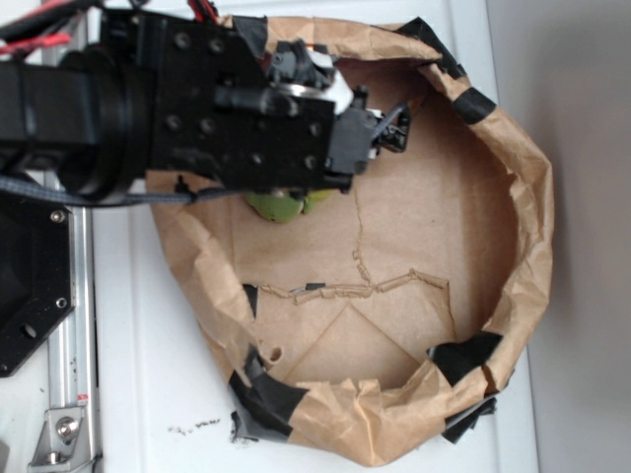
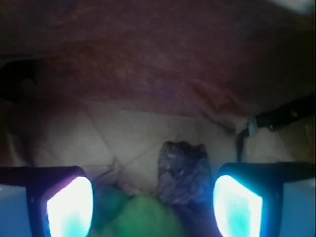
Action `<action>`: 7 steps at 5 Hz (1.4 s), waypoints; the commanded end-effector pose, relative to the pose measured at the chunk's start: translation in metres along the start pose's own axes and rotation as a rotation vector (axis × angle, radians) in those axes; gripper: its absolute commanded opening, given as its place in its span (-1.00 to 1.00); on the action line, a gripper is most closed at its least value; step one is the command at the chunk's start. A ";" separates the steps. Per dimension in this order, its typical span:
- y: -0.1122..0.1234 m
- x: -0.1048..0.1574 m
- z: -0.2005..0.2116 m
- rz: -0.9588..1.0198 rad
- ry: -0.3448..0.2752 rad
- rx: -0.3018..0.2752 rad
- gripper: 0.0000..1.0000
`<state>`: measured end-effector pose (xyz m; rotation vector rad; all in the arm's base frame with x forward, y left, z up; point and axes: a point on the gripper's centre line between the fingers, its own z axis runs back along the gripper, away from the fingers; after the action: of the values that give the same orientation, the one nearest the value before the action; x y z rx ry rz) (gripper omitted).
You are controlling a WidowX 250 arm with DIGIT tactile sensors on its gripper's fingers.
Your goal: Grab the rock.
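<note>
While the arm reaches over the upper left rim of the brown paper enclosure (image 1: pixel 513 246), the gripper (image 2: pixel 153 205) sits inside it with its jaws spread wide and nothing between the pads (image 2: pixel 71 207). In the wrist view, the rock (image 2: pixel 181 170) stands on the paper floor between the two glowing pads, nearer the right-hand one in the picture and touching neither. It appears as a dark, rough, upright chunk. Just beside it, low in that view, lies the green plush toy (image 2: pixel 140 215); whether the two touch cannot be told because the toy is blurred. In the exterior view, the toy (image 1: pixel 281 205) shows only as a green patch under the black gripper body (image 1: pixel 380 133), and the rock is hidden. Black tape (image 1: pixel 463 357) patches the paper wall at several points. The enclosure rests on a white table (image 1: pixel 148 394).
</note>
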<state>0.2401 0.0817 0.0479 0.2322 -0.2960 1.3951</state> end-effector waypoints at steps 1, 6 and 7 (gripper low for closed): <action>0.037 0.034 0.007 -0.106 0.087 -0.114 1.00; 0.045 0.019 -0.024 -0.160 0.090 -0.014 1.00; 0.046 0.010 -0.034 -0.176 0.080 0.009 1.00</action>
<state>0.2157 0.1057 0.0204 0.2020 -0.2101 1.2122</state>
